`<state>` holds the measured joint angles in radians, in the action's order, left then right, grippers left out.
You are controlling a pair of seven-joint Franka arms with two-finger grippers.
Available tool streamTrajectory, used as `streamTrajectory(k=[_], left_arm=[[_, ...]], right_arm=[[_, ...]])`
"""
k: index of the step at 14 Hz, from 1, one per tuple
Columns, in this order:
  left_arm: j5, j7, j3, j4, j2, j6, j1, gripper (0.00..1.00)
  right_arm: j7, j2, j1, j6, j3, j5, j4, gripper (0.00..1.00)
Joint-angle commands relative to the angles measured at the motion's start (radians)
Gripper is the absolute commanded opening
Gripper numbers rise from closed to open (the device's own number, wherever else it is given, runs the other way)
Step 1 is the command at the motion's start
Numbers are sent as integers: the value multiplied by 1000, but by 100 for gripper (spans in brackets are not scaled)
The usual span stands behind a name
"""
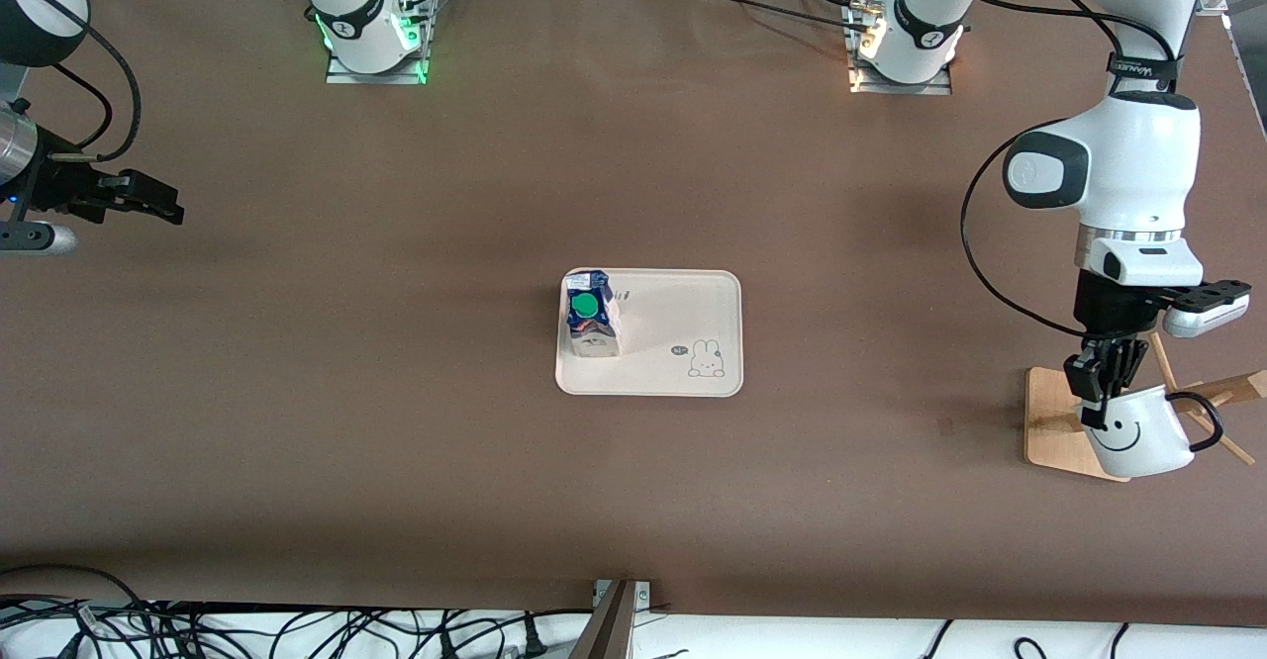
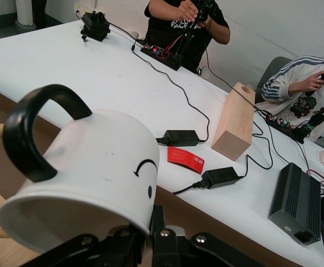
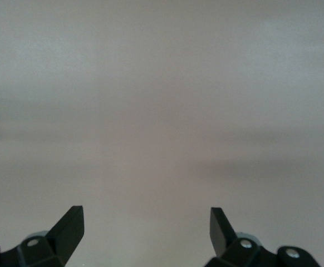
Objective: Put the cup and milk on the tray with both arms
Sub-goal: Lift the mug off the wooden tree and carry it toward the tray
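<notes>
My left gripper [image 1: 1101, 382] is clamped on the rim of the cup [image 1: 1138, 433], over the wooden rack [image 1: 1064, 422] at the left arm's end of the table, well apart from the tray [image 1: 693, 318]. The cup hangs tilted, mouth up toward my fingers, its smiley face turned to the front camera and its black handle [image 1: 1203, 420] out beside one of the rack's pegs [image 1: 1227, 397]. In the left wrist view the cup [image 2: 95, 172] fills the near part of the picture, its handle [image 2: 31, 130] looping up and its rim pinched at the gripper [image 2: 151, 233].

The tray lies in the middle of the table. The milk [image 1: 591, 315] stands upright on it, at the tray's end toward the right arm, green cap [image 1: 586, 305] on top. The rabbit drawing [image 1: 705, 358] sits at the tray's corner nearer the front camera, toward the left arm's end.

My right gripper [image 1: 158, 202] waits well away from the tray, over bare table at the right arm's end. Its fingers [image 3: 67, 229] are spread wide with nothing between them.
</notes>
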<state>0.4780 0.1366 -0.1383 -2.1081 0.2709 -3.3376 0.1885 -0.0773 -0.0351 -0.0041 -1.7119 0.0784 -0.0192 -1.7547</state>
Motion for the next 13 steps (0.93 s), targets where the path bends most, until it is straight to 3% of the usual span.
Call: streamTrajectory(k=[1, 5, 10, 13], left_arm=[[28, -18, 28, -41, -76, 64, 20, 0], [27, -29, 62, -59, -151, 225, 26, 0], [8, -28, 66, -44, -202, 581, 26, 0], [-76, -25, 63, 5, -197, 772, 26, 0]], right_arm=[[7, 4, -10, 8, -6, 1, -2, 100], [7, 3, -10, 5, -5, 1, -2, 100], [7, 0, -10, -3, -5, -1, 0, 100], [7, -3, -10, -2, -5, -1, 0, 100]])
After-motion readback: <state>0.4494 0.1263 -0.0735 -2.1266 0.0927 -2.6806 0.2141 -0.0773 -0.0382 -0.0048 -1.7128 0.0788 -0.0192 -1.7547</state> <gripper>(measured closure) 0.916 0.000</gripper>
